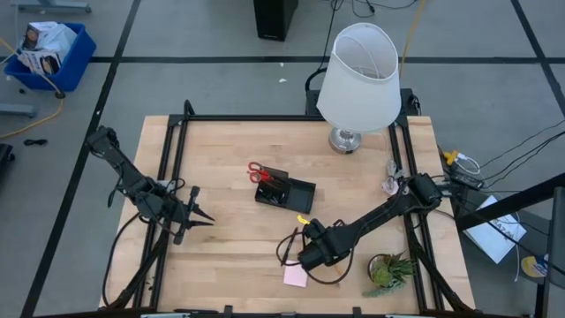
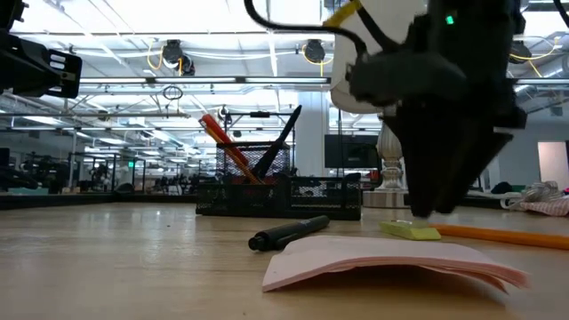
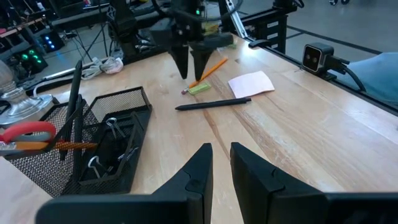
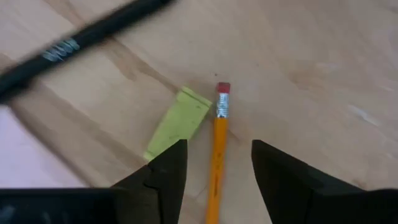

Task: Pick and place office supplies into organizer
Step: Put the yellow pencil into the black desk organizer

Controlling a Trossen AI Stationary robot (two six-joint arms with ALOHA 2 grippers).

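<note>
My right end effector [image 4: 214, 165] hangs low over the bench [image 4: 311, 56], its 2 fingers apart and straddling the orange pencil [image 4: 217, 152]. I judge the pencil light, stiff and prone to roll, so I would pinch it across the shaft near the middle, not at the metal ferrule or pink eraser tip. Just beside it lies a yellow-green eraser-like piece [image 4: 177, 123], small and flat, probably grippy but awkward to lift. A black pen [image 3: 214, 104] lies near, slim and smooth, and the pink sticky-note pad [image 3: 250, 84] is thin and floppy. Farther off, the black mesh organizer [image 1: 284, 191] already holds red-handled scissors [image 1: 258, 172]. My left end effector [image 1: 190, 215] waits well apart, its fingers nearly together and holding nothing.
</note>
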